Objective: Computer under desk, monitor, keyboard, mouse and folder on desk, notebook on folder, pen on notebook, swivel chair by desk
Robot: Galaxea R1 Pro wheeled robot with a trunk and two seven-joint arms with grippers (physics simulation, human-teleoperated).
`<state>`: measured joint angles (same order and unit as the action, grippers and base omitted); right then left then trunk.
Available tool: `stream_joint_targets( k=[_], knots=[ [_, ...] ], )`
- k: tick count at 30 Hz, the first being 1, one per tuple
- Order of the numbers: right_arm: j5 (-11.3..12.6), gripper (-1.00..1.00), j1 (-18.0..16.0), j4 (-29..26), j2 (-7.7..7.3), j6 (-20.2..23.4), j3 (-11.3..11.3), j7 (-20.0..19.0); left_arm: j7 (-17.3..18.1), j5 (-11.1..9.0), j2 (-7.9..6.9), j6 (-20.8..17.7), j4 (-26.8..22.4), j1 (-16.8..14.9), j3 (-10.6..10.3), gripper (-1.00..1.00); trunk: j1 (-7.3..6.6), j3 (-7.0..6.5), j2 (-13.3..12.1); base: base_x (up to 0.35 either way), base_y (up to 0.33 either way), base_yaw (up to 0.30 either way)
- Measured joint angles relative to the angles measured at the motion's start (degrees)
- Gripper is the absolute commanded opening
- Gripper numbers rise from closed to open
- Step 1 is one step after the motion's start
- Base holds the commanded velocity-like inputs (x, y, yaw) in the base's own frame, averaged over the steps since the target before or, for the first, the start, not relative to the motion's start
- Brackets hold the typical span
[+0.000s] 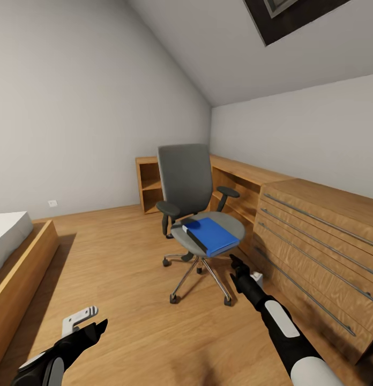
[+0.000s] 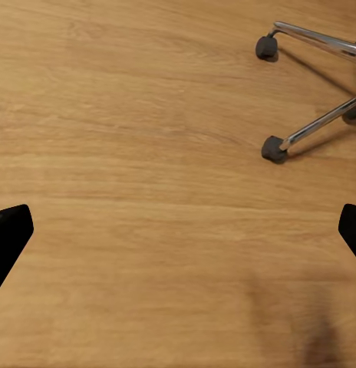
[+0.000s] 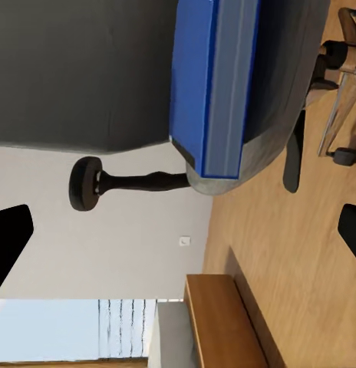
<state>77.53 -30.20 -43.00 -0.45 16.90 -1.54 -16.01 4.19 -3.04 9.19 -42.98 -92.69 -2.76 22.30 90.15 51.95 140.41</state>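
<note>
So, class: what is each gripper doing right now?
Left gripper: open, holding nothing.
Right gripper: open, holding nothing, near the folder.

bright blue folder (image 1: 212, 235), grey swivel chair (image 1: 185, 179), light wood floor (image 1: 127, 279)

Grey walls (image 1: 74, 107) meet a sloped ceiling (image 1: 218, 48) above a plank floor (image 1: 127, 279), with low wooden cabinets (image 1: 315, 236) along the right wall.

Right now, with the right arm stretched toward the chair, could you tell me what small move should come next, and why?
Probably ease the right gripper forward and up toward the folder. The folder lies flat on the swivel chair seat, untouched, and the open gripper sits just below the seat's front edge, holding nothing.
</note>
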Motion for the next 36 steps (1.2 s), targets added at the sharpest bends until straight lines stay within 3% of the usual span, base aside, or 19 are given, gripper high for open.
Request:
stream_joint_targets(
  k=[18, 36],
  knots=[
    [0.2, 1.0, 0.0, 2.7, 0.09, -0.2, 0.0, 0.2, 0.0, 0.0, -0.05, 0.2, 0.0, 0.0, 0.2, 1.0, -0.03, 0.0, 0.0, 0.149, 0.0, 0.0],
    [0.2, 1.0, 0.0, 3.4, 0.43, -0.2, 0.0, 1.4, 0.0, 0.0, -0.04, 0.2, 0.0, 0.0, 0.2, 1.0, -0.01, 0.0, 0.0, 0.048, 0.002, 0.0]
  ],
)
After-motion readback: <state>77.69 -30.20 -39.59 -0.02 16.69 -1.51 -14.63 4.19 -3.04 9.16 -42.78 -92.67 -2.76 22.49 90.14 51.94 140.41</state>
